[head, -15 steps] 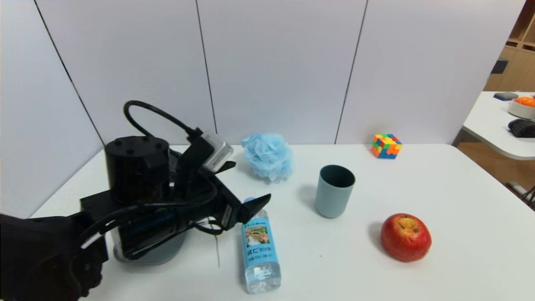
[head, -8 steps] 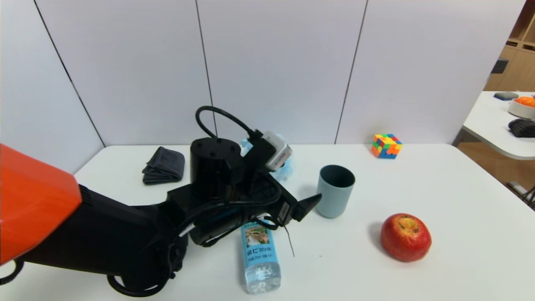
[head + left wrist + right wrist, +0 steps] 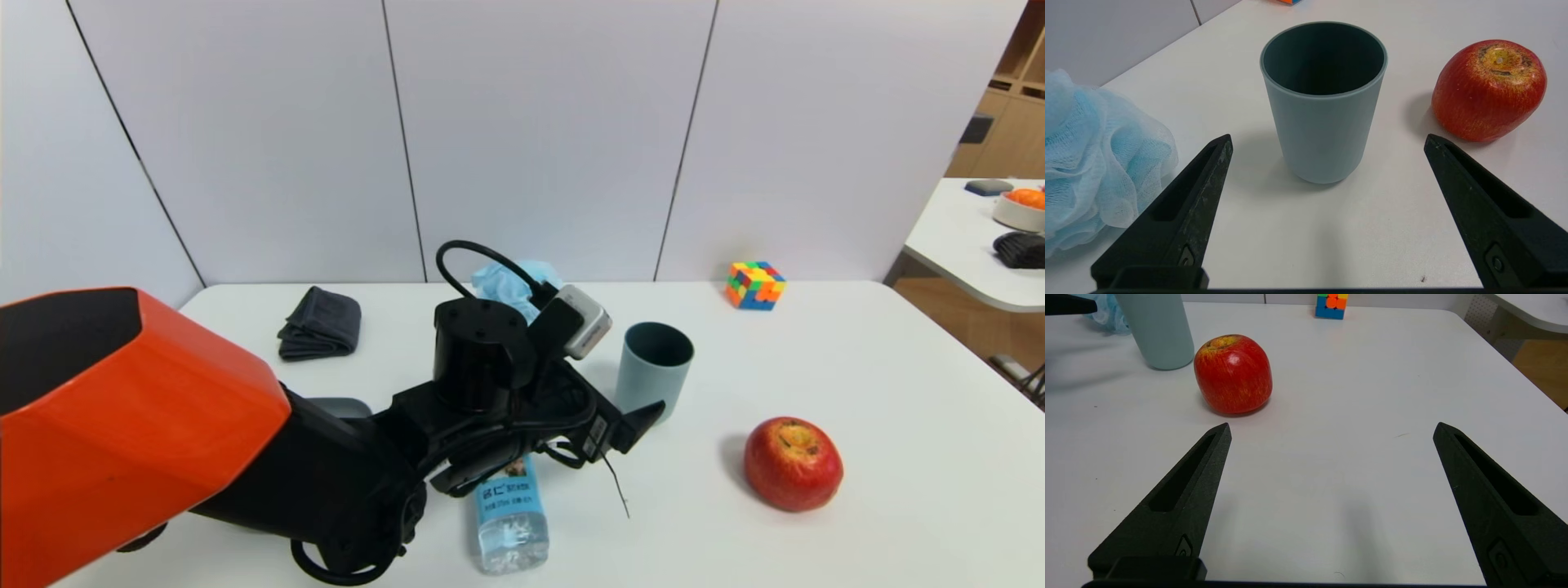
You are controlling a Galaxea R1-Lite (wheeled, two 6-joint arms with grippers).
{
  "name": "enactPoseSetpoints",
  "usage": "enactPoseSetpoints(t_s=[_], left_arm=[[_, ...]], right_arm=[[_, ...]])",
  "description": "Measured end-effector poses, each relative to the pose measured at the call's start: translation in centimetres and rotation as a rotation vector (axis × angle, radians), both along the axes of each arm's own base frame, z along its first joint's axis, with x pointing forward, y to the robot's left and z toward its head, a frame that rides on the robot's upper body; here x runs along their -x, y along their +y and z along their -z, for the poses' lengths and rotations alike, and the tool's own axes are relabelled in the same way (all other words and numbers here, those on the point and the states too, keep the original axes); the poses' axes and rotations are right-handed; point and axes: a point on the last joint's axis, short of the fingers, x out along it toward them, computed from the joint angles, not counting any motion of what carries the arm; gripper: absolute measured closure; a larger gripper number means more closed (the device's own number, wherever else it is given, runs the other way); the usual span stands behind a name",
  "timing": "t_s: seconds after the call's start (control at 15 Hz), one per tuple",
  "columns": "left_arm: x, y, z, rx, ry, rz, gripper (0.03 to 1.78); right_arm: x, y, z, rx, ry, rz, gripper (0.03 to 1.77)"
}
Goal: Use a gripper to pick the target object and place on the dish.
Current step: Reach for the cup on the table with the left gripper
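Note:
The target object, a blue-green cup (image 3: 653, 367), stands upright mid-table. My left gripper (image 3: 627, 394) is open, low over the table. In the left wrist view the cup (image 3: 1325, 106) stands just beyond the two fingertips (image 3: 1224, 143), centred in the gap of the left gripper (image 3: 1327, 136), and touches neither. The dish (image 3: 343, 403) shows only as a grey sliver behind my left arm. In the right wrist view, the right gripper (image 3: 1331, 426) hangs open over bare table near the apple, holding nothing.
A red apple (image 3: 792, 463) lies right of the cup. A water bottle (image 3: 508, 510) lies under my left arm. A blue bath puff (image 3: 506, 282), a dark grey cloth (image 3: 320, 324) and a colour cube (image 3: 755, 285) sit along the back.
My left arm has swung right from above the dish across the bottle to the cup, uncovering the cloth. Its jaws stayed open. The cup has not moved.

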Motion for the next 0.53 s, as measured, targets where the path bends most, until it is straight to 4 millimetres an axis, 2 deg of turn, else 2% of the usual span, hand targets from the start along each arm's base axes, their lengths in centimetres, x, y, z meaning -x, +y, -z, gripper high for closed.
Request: enactPoseSetpoints(t_s=[0.53], left_arm=[[-1.6,-1.8,1.1,0.014,0.009,-0.002,0.12]], right_arm=[[0.0,0.0,0.0,0.000,0.000,0.000,0.09]])
